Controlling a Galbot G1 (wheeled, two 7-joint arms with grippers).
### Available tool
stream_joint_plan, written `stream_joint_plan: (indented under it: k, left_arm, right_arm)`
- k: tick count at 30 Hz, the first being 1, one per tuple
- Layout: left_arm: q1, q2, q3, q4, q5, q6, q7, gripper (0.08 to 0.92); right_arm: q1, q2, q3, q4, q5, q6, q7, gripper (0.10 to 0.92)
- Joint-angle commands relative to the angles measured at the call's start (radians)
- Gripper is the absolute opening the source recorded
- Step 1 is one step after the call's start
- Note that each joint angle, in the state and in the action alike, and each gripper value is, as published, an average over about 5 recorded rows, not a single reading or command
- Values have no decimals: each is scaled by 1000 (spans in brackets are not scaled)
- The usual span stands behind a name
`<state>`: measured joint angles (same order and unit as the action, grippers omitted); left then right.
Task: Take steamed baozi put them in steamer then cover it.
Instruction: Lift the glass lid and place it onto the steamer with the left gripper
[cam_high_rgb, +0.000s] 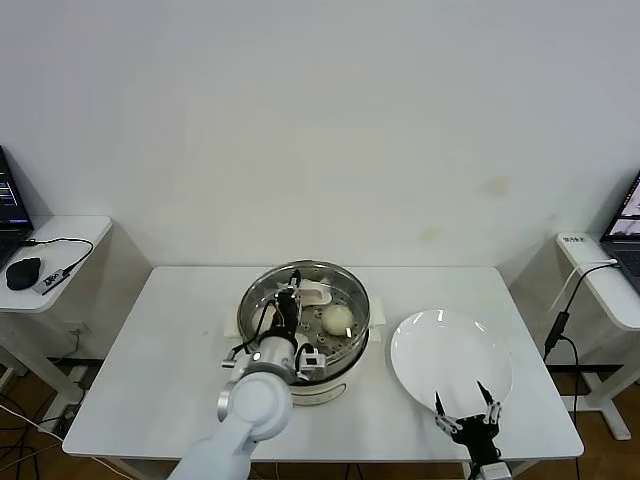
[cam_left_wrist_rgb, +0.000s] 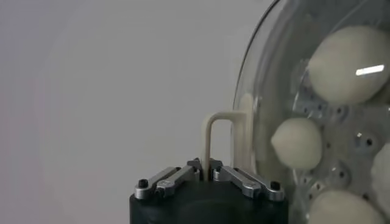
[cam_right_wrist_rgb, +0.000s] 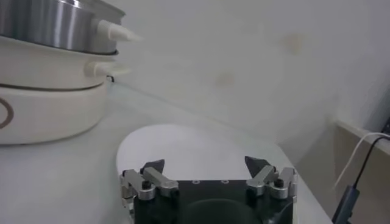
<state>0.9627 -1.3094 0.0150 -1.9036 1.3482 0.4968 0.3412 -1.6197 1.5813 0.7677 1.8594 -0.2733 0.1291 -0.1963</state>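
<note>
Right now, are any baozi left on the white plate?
No: in the head view the white plate lies bare, with only the open right tool over its near edge.

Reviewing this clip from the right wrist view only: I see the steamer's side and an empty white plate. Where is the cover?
Observer: The left gripper is shut on the cover's bar handle, with the cover over the steamer.
Operator: Are the baozi inside?
Observer: Yes. Through the glass, the left wrist view shows four baozi on the perforated tray.
Operator: Is the cover fully seated?
Observer: The head view shows it lying across the pot's mouth. I cannot tell whether its rim sits flush.
</note>
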Motion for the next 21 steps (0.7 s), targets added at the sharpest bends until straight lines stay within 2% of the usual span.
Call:
stream_joint_plan:
  k: [1,21]
  left_arm:
    - [1,-48,17,28,34,1,9,149]
    - [13,-50,-18,42,55,-19,-8,149]
  right_arm:
    - [0,0,-3,-3,-4,1,-1,823]
    - [-4,-1,-13,-7,-7,8,-4,823]
